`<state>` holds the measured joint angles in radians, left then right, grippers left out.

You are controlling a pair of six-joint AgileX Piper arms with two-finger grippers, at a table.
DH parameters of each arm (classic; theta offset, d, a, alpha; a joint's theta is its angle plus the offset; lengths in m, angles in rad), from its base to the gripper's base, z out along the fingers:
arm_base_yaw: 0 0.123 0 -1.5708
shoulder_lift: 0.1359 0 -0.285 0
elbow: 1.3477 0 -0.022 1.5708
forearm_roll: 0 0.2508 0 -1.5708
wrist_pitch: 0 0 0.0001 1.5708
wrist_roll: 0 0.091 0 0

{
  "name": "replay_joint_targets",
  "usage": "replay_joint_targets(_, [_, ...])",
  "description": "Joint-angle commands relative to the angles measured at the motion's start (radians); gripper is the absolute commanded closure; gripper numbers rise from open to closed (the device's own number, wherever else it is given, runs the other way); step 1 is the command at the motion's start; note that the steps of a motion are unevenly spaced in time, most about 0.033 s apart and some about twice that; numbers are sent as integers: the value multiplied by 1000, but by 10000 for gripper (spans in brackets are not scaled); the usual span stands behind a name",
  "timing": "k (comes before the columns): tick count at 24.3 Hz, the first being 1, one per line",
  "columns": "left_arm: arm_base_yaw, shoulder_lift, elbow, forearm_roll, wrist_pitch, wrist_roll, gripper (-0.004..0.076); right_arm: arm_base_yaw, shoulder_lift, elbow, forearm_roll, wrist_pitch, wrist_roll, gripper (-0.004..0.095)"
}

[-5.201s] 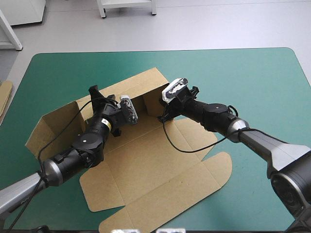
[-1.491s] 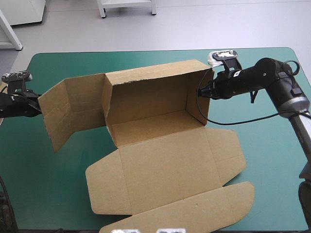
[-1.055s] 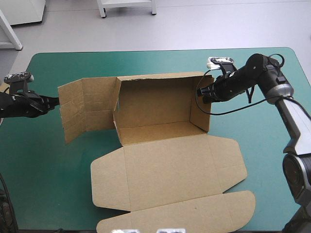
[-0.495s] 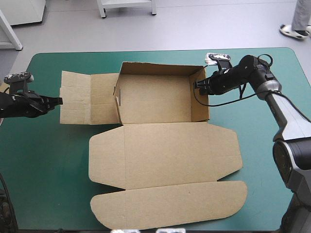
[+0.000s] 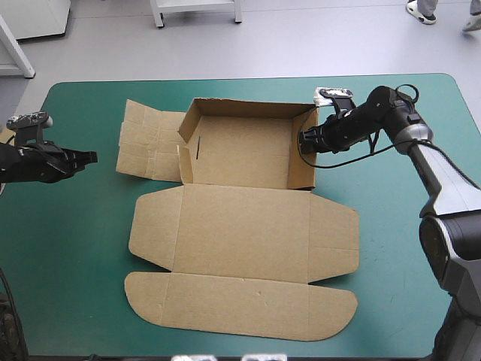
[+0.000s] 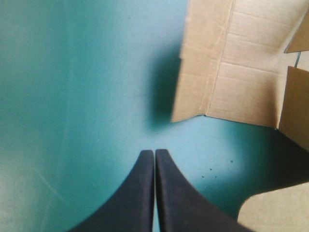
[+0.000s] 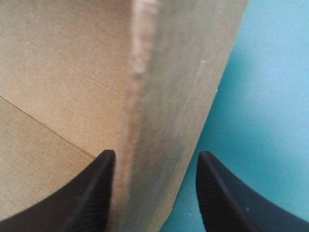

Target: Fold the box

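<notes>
- The box [image 5: 240, 226] lies in the middle of the high view on the teal-green cover [image 5: 68, 248]. It is an open tray [image 5: 240, 150] in the upper middle, and its lid [image 5: 240, 301] lies flat toward the bottom of the frame.
- In the same view, the right gripper [image 5: 303, 140] is at the tray's right wall [image 5: 302, 171], in the upper right. The left gripper [image 5: 90, 157] is far over at the left. It is apart from the side flap [image 5: 146, 147], which lies loose at the upper left.
- I think the step now is to lift that loose flap and tuck it in. To do it well, the right gripper should hold the tray steady. The left one should slide under the flap's outer edge and tip it up slowly along its crease.
- In the left wrist view, the black fingers [image 6: 145, 193] are pressed together into one point. The flap is ahead of them and not touching. Its far end is cut off.
- In the right wrist view, the fingers stand wide apart, with the wall's edge between them. I cannot tell if either finger touches the board. The edge is blurry, and only part of the rest of the box is in sight.
</notes>
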<state>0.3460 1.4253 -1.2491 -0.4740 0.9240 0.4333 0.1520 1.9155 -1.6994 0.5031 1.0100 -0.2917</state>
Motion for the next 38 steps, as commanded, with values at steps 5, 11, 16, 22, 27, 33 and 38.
replay_joint_targets(5, [4, -31, -36, -39, -28, 2, 731, -2, -68, -206, 3, 127, 50, 424])
replay_joint_targets(11, [4, -31, -36, -39, -28, 2, 731, -2, -68, -353, -112, 199, 164, 424])
replay_joint_targets(16, [4, -31, -36, -45, -28, 2, 732, 48, -46, -354, -256, 206, 235, 424])
replay_joint_targets(22, [4, -31, -36, -53, -17, 2, 732, 98, 58, -354, -297, 204, 315, 424])
replay_joint_targets(27, [4, -31, -36, -55, -17, 2, 732, 116, 83, -354, -333, 209, 324, 424])
replay_joint_targets(33, [4, -31, -36, -52, -19, 2, 732, 129, 117, -354, -339, 200, 331, 424])
replay_joint_targets(38, [4, -31, -36, -52, -19, 2, 732, 133, 154, -354, -339, 204, 339, 425])
